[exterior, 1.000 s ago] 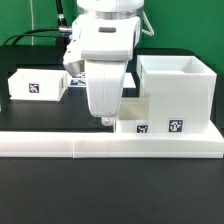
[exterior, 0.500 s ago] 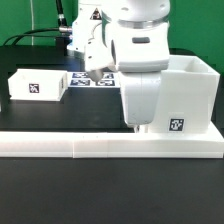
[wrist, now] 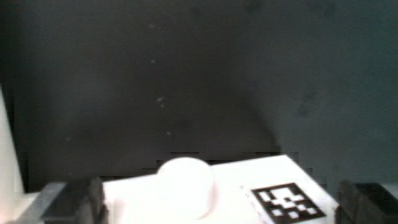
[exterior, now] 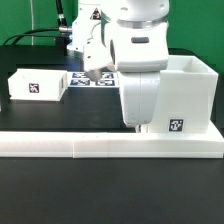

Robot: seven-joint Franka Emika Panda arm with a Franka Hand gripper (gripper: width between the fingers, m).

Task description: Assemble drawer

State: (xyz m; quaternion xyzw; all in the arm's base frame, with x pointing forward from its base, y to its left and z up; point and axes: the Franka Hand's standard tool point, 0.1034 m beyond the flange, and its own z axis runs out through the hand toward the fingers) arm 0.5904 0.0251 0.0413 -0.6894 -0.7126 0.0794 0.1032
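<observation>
Our claw (wrist: 199, 205) hangs spread open astride the drawer (wrist: 222, 195); light, stiff, slick plastic, best pinched across its thin walls.

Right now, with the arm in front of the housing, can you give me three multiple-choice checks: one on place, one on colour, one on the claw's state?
1. In the exterior view, where is the small white box relative to the tall housing?
A) on the exterior view's left, apart from it
B) on top of it
C) inside it

2. What colour is the tabletop?
A) white
B) black
C) brown wood

3. How is the claw in the wrist view?
A) shut on the knob
B) open, straddling the drawer
C) shut on nothing

Answers:
1 A: bare table separates them.
2 B: the surface is dark throughout.
3 B: the fingers stand wide apart at either side.
</observation>
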